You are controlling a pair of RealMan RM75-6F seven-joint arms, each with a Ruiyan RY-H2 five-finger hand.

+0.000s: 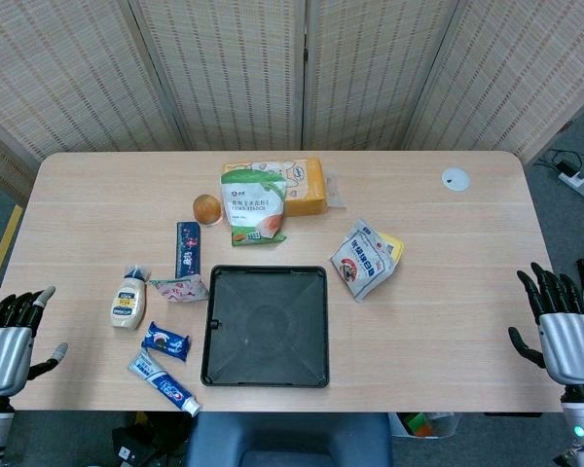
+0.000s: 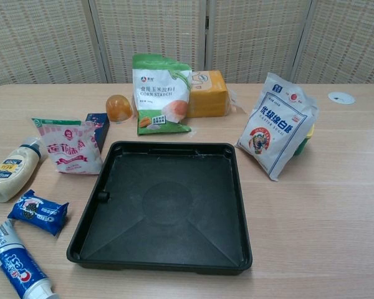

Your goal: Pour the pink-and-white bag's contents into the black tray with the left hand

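Observation:
The pink-and-white bag [image 1: 179, 288] [image 2: 68, 146] stands upright just left of the black tray [image 1: 267, 326] [image 2: 168, 208], which holds nothing. My left hand [image 1: 10, 339] hovers at the table's left front edge, fingers apart and holding nothing, well away from the bag. At the right front edge my right hand [image 1: 560, 326] is likewise open with nothing in it. Neither hand shows in the chest view.
Left of the tray lie a mayonnaise bottle [image 1: 128, 299], a blue snack pack [image 1: 165, 341] and a toothpaste tube [image 1: 164, 381]. Behind it stand a dark blue box [image 1: 188, 248], an orange fruit [image 1: 207, 208], a green corn starch bag [image 1: 253, 204], a yellow pack [image 1: 302, 185]. A white sugar bag [image 1: 365, 258] sits right.

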